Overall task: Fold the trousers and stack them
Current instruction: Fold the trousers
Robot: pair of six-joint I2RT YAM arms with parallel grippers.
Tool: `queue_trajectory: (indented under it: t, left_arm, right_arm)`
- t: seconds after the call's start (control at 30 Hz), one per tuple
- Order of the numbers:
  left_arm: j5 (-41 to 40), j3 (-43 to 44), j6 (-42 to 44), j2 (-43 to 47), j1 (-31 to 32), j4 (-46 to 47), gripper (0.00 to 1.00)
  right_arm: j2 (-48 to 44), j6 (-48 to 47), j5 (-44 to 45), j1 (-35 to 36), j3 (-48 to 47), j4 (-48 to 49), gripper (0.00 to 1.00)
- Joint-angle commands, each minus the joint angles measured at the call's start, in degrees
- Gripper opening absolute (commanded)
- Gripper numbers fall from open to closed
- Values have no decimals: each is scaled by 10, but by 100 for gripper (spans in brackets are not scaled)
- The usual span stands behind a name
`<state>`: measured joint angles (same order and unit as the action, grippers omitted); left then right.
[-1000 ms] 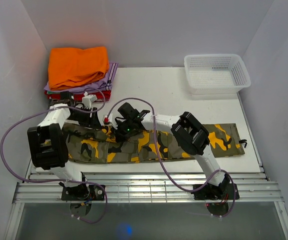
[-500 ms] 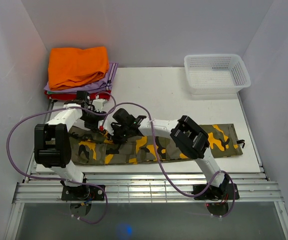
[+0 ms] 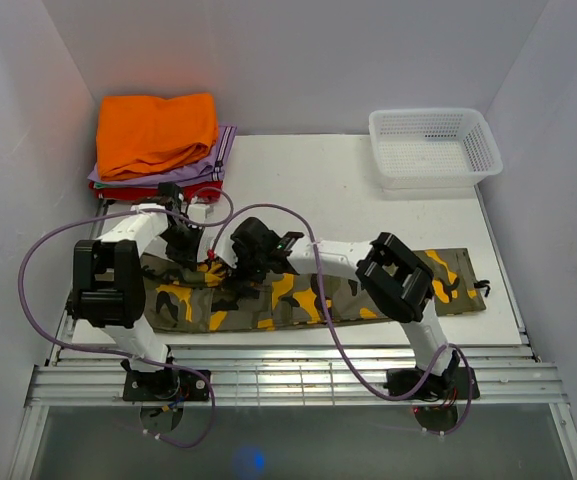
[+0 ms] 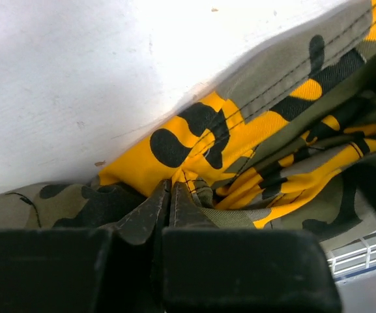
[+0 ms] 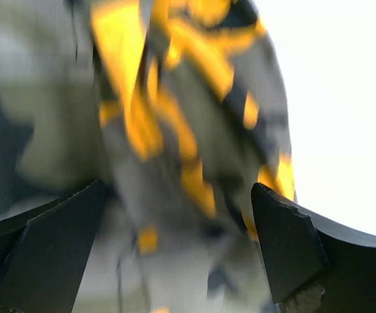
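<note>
Early yet. Pinching trousers [image 3: 278, 300] with left gripper [image 4: 169, 202] clamped on cloth; holding right gripper [image 5: 178, 215] spread wide, empty, over them. Stretched long on table [image 3: 348, 190]; remaining: folding crosswise, stacking.

trousers [image 4: 253, 117] were matt woven cloth with stitched seams. bench [image 3: 338, 190] was smooth matt white. basket [image 3: 433, 180] was white plastic mesh. rails [image 3: 298, 385] were ribbed metal.

Left jaws together, right jaws apart.
</note>
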<state>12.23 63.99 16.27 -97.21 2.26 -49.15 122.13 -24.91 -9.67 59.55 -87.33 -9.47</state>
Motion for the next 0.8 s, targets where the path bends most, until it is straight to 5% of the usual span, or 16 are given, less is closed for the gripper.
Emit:
queue_trajectory:
  t: [0.0,0.1,0.2,0.23,0.4,0.77]
  left_arm:
    - [-12,33,-7,-1,1,1,0]
    - [-12,60,-7,-9,1,2,0]
    - [-10,86,-9,-20,1,-2,0]
    - [-7,93,-9,-23,1,-2,0]
    - [1,136,-13,-46,1,-2,0]
    - [-51,192,0,-105,-1,114,0]
  right_arm:
    - [-81,-12,15,-6,38,-52,98]
    - [-144,-32,-14,-20,84,-84,94]
    - [-198,-68,-48,-29,137,-122,74]
    - [-205,-76,-54,-30,148,-136,59]
    - [-184,-115,-59,-41,189,-204,33]
    - [-107,-140,-43,-49,268,-239,22]
